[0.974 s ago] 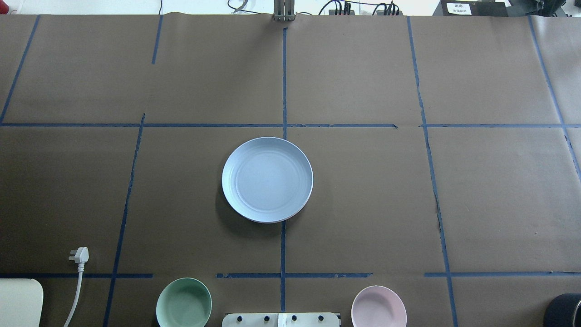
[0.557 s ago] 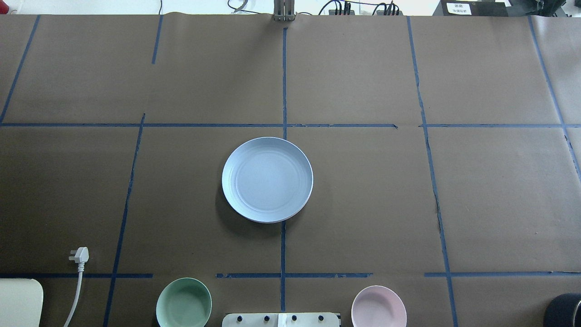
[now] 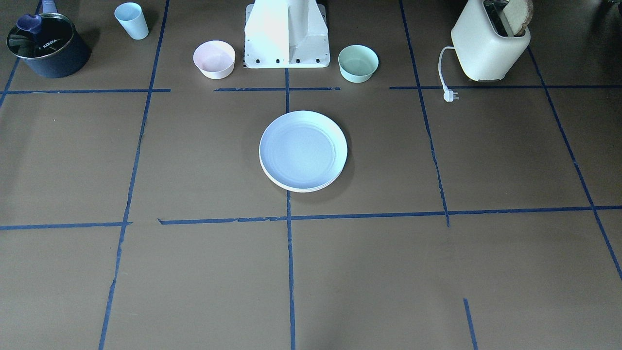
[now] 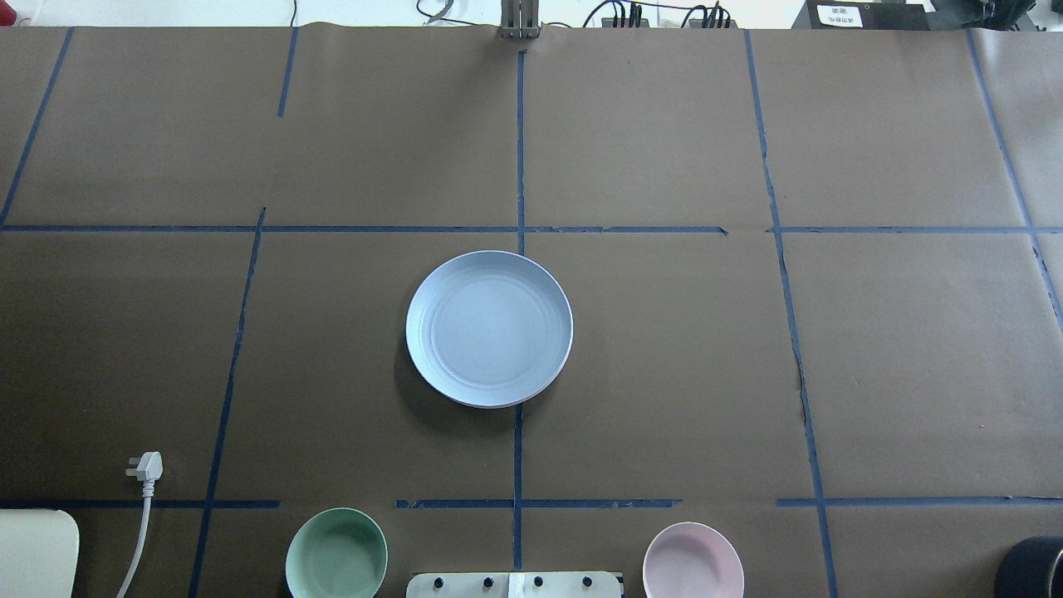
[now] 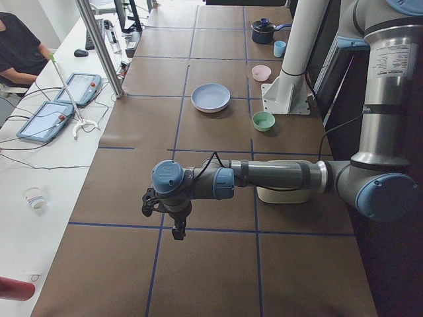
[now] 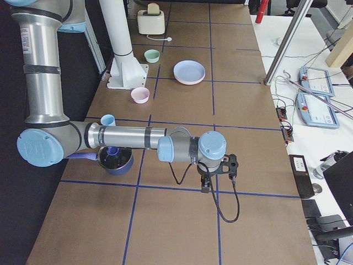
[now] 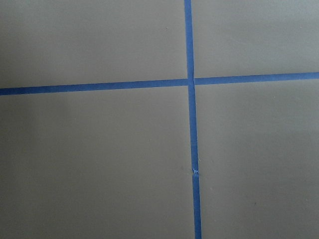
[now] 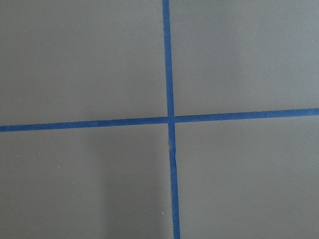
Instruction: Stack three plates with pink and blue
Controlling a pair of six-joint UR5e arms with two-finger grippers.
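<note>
A pale blue plate (image 4: 489, 328) lies at the table's middle, on top of a stack; it also shows in the front view (image 3: 302, 148). A cream rim (image 3: 291, 189) shows under it. I cannot make out the pink plate. My left gripper (image 5: 177, 224) hangs over bare table far off at the left end, seen only in the left side view. My right gripper (image 6: 205, 185) hangs over bare table at the right end, seen only in the right side view. I cannot tell whether either is open or shut. Both wrist views show only brown paper and blue tape.
A small pink bowl (image 4: 693, 561) and a small mint-green bowl (image 4: 336, 553) stand beside the robot's base (image 3: 286, 34). A toaster (image 3: 491, 41) with its plug (image 4: 147, 467), a dark pot (image 3: 47, 44) and a pale blue cup (image 3: 131, 20) stand along the robot's edge.
</note>
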